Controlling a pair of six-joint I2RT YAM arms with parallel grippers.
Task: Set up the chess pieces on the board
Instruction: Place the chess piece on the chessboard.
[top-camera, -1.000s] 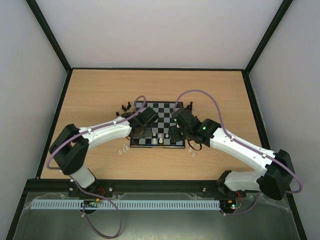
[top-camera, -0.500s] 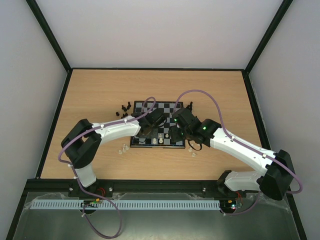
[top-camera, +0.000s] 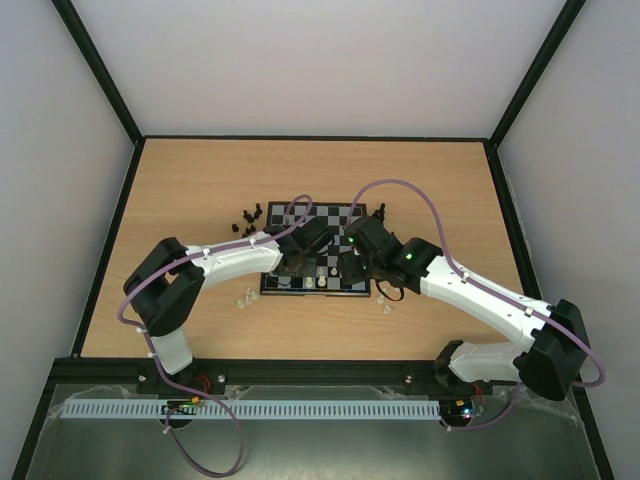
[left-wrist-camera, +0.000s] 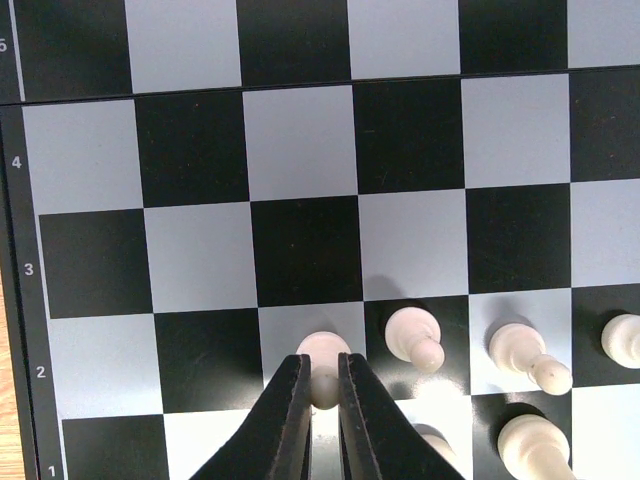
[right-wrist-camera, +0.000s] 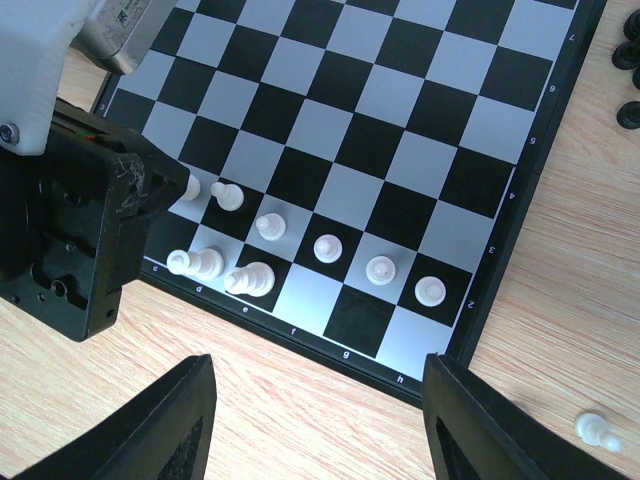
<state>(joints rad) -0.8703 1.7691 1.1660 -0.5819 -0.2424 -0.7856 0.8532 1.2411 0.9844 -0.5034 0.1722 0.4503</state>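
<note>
The board (top-camera: 325, 215) lies mid-table, with several pale pieces along its near rows. In the left wrist view my left gripper (left-wrist-camera: 322, 360) is shut on a pale pawn (left-wrist-camera: 322, 350) whose base sits on a pale second-row square of the board (left-wrist-camera: 300, 140). More pale pawns (left-wrist-camera: 414, 337) stand to its right. My right gripper (right-wrist-camera: 315, 368) is open and empty, hovering over the board's near edge (right-wrist-camera: 330, 355). Below it stands a row of pale pawns (right-wrist-camera: 326, 247) and two taller pale pieces (right-wrist-camera: 250, 279). From above, the left gripper (top-camera: 298, 262) and right gripper (top-camera: 352, 262) are side by side.
Black pieces (top-camera: 250, 218) lie off the board's far left corner, and more (top-camera: 380, 212) at its far right, also seen in the right wrist view (right-wrist-camera: 630, 60). Loose pale pieces lie on the table near left (top-camera: 243, 298) and near right (top-camera: 386, 305), (right-wrist-camera: 595, 430).
My left gripper has moved right from the board's left edge to over its near rows, then stayed there. The right arm has not moved.
</note>
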